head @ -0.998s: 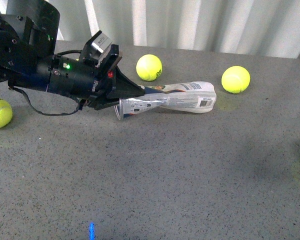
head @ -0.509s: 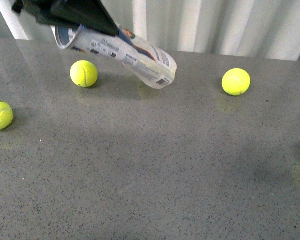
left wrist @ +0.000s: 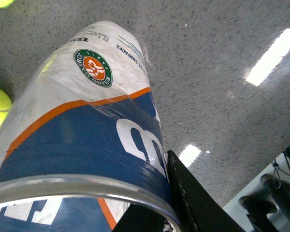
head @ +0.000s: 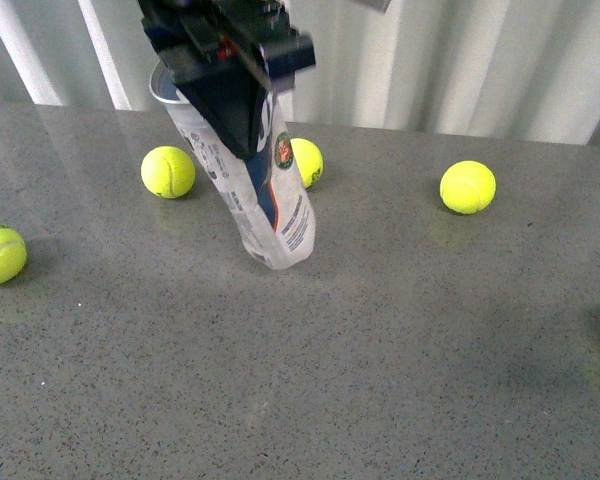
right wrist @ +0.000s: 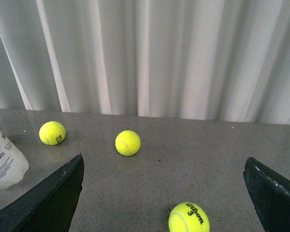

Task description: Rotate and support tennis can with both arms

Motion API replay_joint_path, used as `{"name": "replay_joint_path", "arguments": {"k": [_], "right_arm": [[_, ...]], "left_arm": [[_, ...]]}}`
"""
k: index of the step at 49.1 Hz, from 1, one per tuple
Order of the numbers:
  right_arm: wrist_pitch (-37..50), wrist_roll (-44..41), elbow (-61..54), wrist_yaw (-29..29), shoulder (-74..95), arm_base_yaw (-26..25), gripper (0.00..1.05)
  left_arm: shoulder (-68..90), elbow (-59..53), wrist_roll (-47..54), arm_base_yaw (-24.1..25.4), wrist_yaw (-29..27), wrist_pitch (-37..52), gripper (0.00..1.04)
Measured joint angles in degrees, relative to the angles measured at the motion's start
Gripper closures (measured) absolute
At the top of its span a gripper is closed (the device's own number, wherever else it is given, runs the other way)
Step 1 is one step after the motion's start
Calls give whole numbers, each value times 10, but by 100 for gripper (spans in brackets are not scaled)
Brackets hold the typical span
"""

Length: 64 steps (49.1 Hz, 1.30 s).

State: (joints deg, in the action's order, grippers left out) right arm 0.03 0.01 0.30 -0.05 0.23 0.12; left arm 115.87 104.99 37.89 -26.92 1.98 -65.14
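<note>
- Left tool (head: 238, 118) reaches down from above at the back of the surface (head: 400, 380) and is clamped on the tennis can (head: 275, 215) near its open end.
- Left wrist view: one black finger (left wrist: 186, 203) lies flat against the can's outer wall, just under the silver rim (left wrist: 77, 186). The other finger is not clearly seen.
- The can stands steeply tilted, with its open end up and leaning toward the robot's left. Its closed end is low at the surface, out in the middle. Cannot tell whether that end actually touches.
- Label toward the front camera: blue panel, orange stripe, and a round green-red emblem (head: 283, 151) high on the wall, with small print lower down.
- Right tool (right wrist: 163, 162) is out of the front view. In its own wrist view the two dark fingers (right wrist: 63, 193) are spread wide, with two tennis balls between them.
- The can's closed end (right wrist: 5, 159) shows at the border of the right wrist view.
- Four yellow tennis balls lie on the surface in the front view:
  - ball behind the can (head: 306, 162), partly hidden by it
  - ball left of the can (head: 168, 171), near it
  - far-left ball (head: 0, 252), well apart
  - right-hand ball (head: 468, 187), well apart
- Pale pleated curtain (head: 460, 60) hangs along the back edge.
</note>
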Motion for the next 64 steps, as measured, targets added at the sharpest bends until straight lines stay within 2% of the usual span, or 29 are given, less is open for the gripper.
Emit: {"name": "replay_joint_path", "arguments": {"k": [7, 21, 38, 44, 53, 55, 61, 64], "right_arm": [[0, 0, 0, 0, 0, 0, 7], [0, 0, 0, 0, 0, 0, 7], [0, 0, 0, 0, 0, 0, 7], [0, 0, 0, 0, 0, 0, 7], [0, 0, 0, 0, 0, 0, 7], [0, 0, 0, 0, 0, 0, 7], [0, 0, 0, 0, 0, 0, 7], [0, 0, 0, 0, 0, 0, 7]], "left_arm": [[46, 16, 18, 1, -37, 0, 101], [88, 65, 30, -3, -40, 0, 101], [91, 64, 57, -10, -40, -36, 101], [89, 64, 80, -10, -51, -69, 101], [85, 58, 98, -13, -66, -73, 101], [85, 58, 99, -15, -71, -69, 96], [85, 64, 98, -18, -69, -70, 71], [85, 71, 98, -19, -68, -74, 62]]}}
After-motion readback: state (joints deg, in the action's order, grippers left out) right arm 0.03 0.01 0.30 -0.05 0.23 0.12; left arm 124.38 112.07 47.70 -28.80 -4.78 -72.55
